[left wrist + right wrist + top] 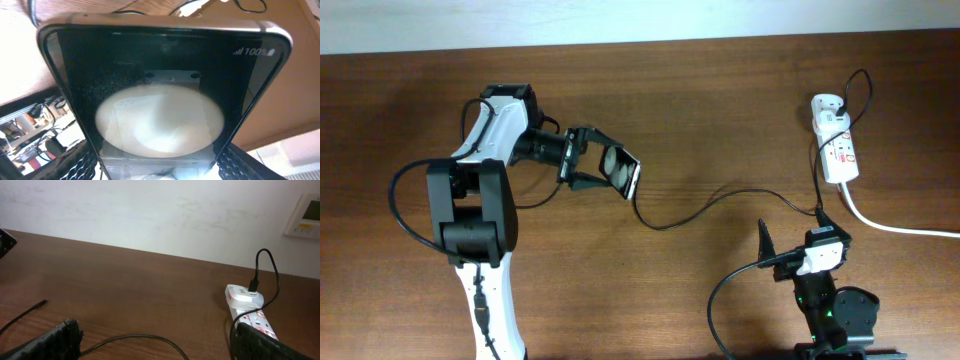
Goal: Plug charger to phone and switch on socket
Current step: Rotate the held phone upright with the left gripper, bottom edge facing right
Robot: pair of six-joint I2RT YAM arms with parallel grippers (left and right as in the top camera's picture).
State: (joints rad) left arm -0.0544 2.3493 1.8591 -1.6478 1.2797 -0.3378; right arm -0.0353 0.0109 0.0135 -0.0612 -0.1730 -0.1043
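My left gripper (pixel 598 160) is shut on the phone (pixel 620 170) and holds it tilted above the table. The phone's glossy black face (pixel 160 75) fills the left wrist view, with the fingers (pixel 157 170) at its lower edges. The charger (pixel 720 200) runs across the table from a white adapter (pixel 827 105) on the socket (pixel 838 145) to beside the phone. Its plug tip (pixel 43 301) lies loose on the table. My right gripper (pixel 792 228) is open and empty, well above the table, with the socket (pixel 255 322) just to its right.
A thick white cord (pixel 890 225) leads from the socket off the right edge. The left arm's own black cable (pixel 405 215) loops at the left. A pale wall borders the table's far edge (pixel 160 255).
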